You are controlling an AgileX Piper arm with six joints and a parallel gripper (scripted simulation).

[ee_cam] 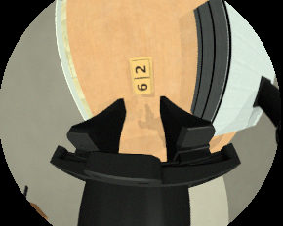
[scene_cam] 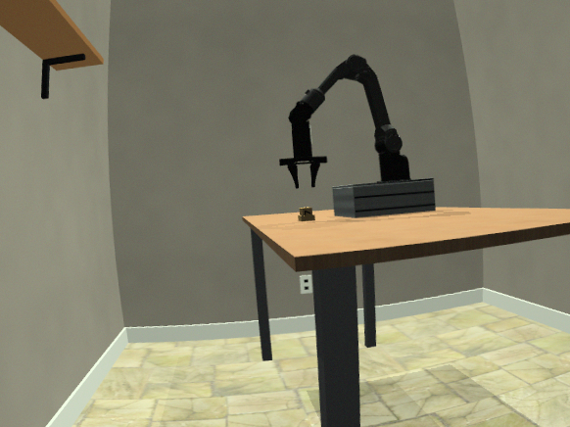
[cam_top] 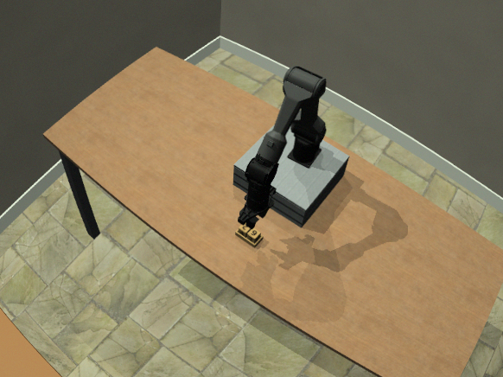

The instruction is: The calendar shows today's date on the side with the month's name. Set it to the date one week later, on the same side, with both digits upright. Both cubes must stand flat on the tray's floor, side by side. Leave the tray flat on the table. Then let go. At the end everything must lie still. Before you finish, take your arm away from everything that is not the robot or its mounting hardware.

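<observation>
A small yellow tray (cam_top: 245,239) (scene_cam: 302,218) (ee_cam: 151,73) lies flat on the table, with two yellow cubes side by side in it. The top of one cube (cam_top: 243,229) (ee_cam: 141,69) shows a 2. The top of the other cube (cam_top: 255,234) (ee_cam: 141,87) shows a 6 or 9. The exterior view shows a dark 7-like mark on an end face. The month's name and the date side's digits cannot be read. My gripper (cam_top: 245,224) (scene_cam: 305,187) (ee_cam: 141,104) points down above the cubes, clear of them, partly open and empty.
The grey block (cam_top: 285,177) (scene_cam: 392,198) (ee_cam: 207,63) under the arm's base stands close beside the tray. The table's long edge (cam_top: 181,249) runs on the tray's other side. A wall shelf (scene_cam: 54,24) is far off. The arm's shadow falls near the tray.
</observation>
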